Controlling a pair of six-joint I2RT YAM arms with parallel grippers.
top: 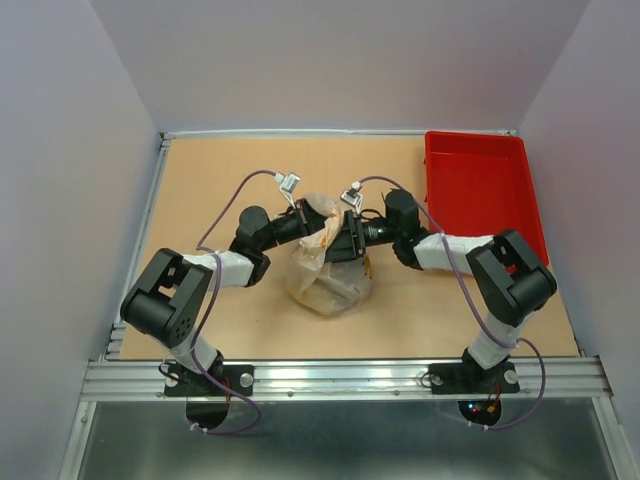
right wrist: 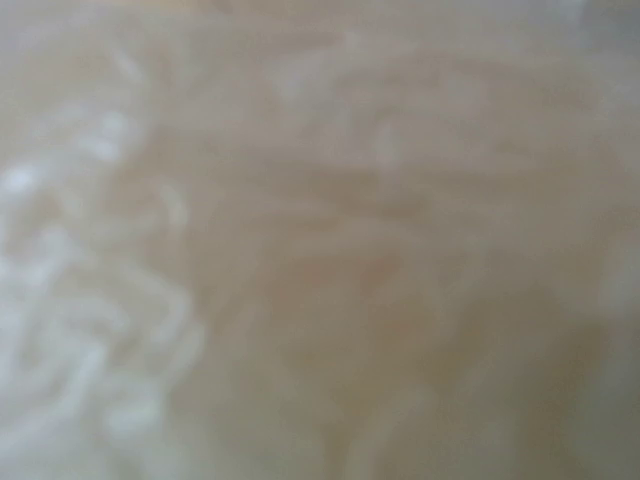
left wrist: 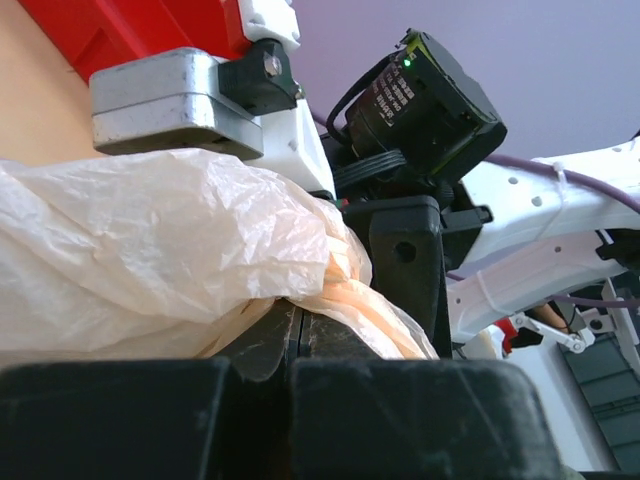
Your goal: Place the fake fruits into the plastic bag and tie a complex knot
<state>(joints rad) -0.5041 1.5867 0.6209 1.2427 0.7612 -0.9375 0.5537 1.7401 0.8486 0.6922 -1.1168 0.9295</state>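
Top external view: plastic bag [top: 330,280] sits in the middle of the table [top: 210,190], left gripper [top: 318,232] pinched shut on its bunched top, right gripper [top: 350,238] pressed in beside it, jaws unreadable. Pulling too hard could tear the thin film or slip the hold.

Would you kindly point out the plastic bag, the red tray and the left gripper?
plastic bag [top: 330,278]: top view, bulging lower body.
red tray [top: 475,190]: top view, bare floor.
left gripper [left wrist: 297,335]: left wrist view, between its fingertips.

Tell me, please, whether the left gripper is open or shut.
Shut: the left gripper shows no gap and pinches the plastic bag.
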